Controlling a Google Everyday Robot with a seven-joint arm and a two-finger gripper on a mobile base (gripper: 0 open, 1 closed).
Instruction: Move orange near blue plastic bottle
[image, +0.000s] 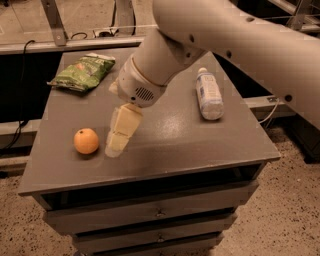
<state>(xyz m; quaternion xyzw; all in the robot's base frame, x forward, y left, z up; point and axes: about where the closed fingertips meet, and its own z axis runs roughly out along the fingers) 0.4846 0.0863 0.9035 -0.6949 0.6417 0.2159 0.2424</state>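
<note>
Grey and scuffed, the worktop (180, 142) carries three things: the orange (86, 141) near its front left corner, the blue plastic bottle (208, 94) lying on its side toward the right edge with its white cap pointing to the back, and a green snack bag (82, 72) at the back left. The orange and the bottle sit well apart, with bare surface between them, so the task proper has not begun. The robot's pale arm (235, 40) reaches in from the upper right, and its cream-coloured end effector (116, 145) hangs tip-down just beside the orange, on the side facing the bottle, low over the worktop and apparently not touching the fruit. Whether the end effector is spread or pressed together cannot be told from this angle; it holds nothing. The step in hand looks like the approach for the grasp. The next move would call for a small sideways shift to centre over the orange, a descent so that the fruit sits squarely in the grasp, and a firm but gentle close, since a round, smooth fruit is likely to roll off toward the front edge if nudged off-centre. After that comes a carry across the worktop to a spot close to the bottle without knocking it.
</note>
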